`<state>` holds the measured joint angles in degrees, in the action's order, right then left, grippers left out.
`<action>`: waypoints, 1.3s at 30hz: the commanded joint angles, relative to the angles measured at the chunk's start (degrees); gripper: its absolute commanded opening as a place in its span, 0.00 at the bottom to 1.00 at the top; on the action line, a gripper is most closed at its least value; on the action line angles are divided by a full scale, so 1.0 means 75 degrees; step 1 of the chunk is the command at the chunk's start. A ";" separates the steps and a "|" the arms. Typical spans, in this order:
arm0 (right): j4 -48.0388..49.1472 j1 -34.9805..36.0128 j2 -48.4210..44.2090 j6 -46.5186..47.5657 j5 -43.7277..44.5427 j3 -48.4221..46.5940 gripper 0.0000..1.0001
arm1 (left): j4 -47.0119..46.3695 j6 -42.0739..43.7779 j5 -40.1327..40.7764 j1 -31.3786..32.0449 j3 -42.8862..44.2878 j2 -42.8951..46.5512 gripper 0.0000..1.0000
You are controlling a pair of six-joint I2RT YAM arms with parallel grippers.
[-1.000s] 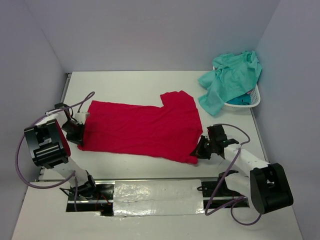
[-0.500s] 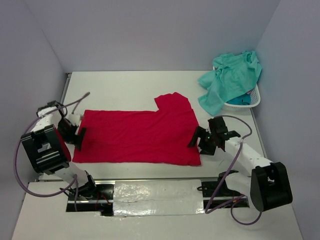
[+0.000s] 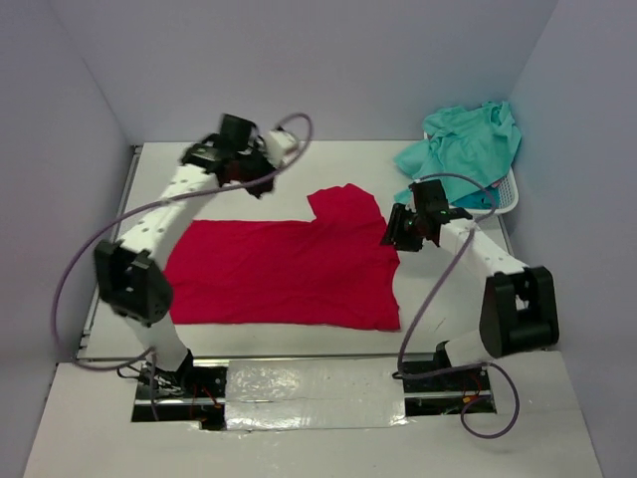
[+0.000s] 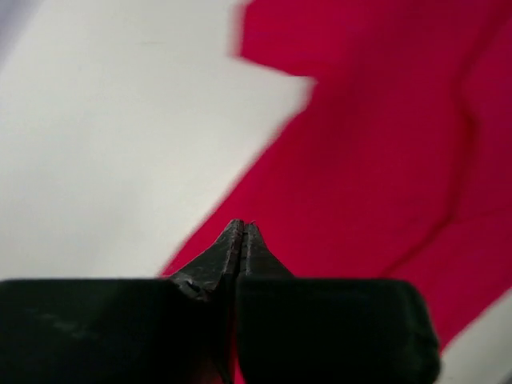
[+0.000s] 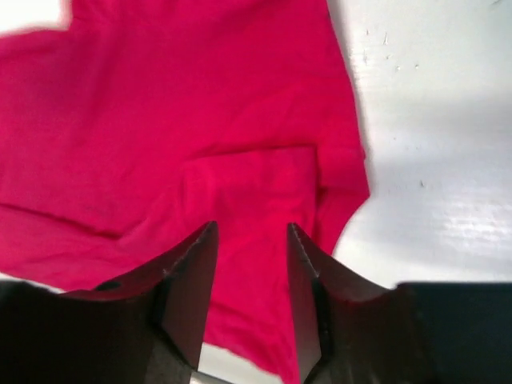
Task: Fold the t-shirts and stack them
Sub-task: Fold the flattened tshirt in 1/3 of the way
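The red t-shirt [image 3: 284, 274] lies folded in half lengthwise on the surface [image 3: 299, 169], beneath the right fingers. The left fingers [image 4: 232, 248] are pressed shut on nothing. The right fingers [image 5: 192, 280] stand parted over the neck end [image 5: 256, 184]. A shallow pinch there could drag and rumple the cloth.

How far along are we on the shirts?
Done: the red shirt lies folded in half lengthwise on the table. In hand: nothing is gripped. The left end effector is shut and empty near its far edge, and the right end effector hovers part-open over its right side. Left: the rest of the folding, plus the mint-teal shirt and darker teal shirt at the basket. No stack in view.
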<state>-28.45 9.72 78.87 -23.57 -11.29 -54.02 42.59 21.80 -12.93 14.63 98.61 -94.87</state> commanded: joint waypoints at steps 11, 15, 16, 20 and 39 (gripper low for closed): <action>0.0933 -0.0041 0.2104 0.0635 -0.0323 -0.0403 0.59 | -0.0416 -0.1230 -0.2236 0.2584 -0.0315 -0.2702 0.28; 0.1121 -0.0041 0.2211 0.0717 -0.0487 -0.0251 0.37 | -0.0428 -0.1301 -0.2413 0.2701 -0.0351 -0.2936 0.30; 0.1156 -0.0041 0.2199 0.0706 -0.0475 -0.0204 0.32 | -0.0452 -0.1302 -0.2413 0.2724 -0.0328 -0.2971 0.30; 0.1004 -0.0041 0.1860 0.0740 -0.0358 -0.0040 0.03 | -0.0417 -0.1313 -0.2390 0.2806 -0.0129 -0.3124 0.29; 0.0394 0.2207 -0.2487 -0.1261 -0.0850 0.3671 0.00 | -0.0979 -0.1711 -0.2378 0.3135 0.0645 -0.3394 0.30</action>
<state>-24.29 23.73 64.84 -25.82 -15.99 -30.63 36.73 10.26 -28.88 38.13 102.76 -119.85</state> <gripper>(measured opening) 0.009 0.305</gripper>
